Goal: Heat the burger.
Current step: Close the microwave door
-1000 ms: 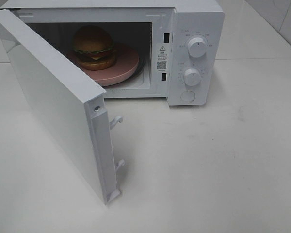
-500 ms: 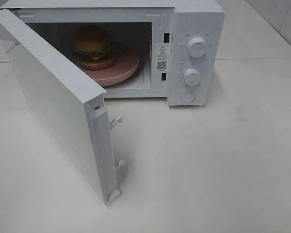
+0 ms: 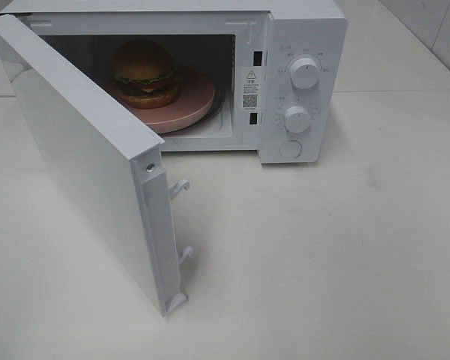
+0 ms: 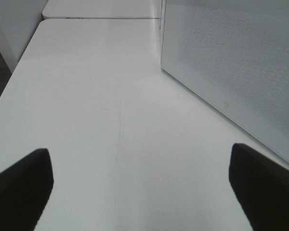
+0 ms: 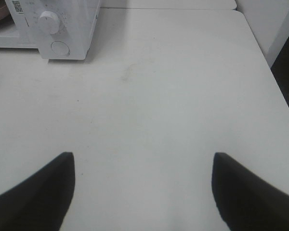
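Note:
The burger sits on a round pink plate inside the white microwave, whose door hangs wide open toward the front left. Neither arm shows in the high view. My left gripper is open above bare table, with the outer face of the door beside it. My right gripper is open too, empty, over the table in front of the microwave's control panel, well away from it.
Two round knobs and a round button are on the microwave's right panel. Two latch hooks stick out of the door's free edge. The white table ends near a dark gap on the right.

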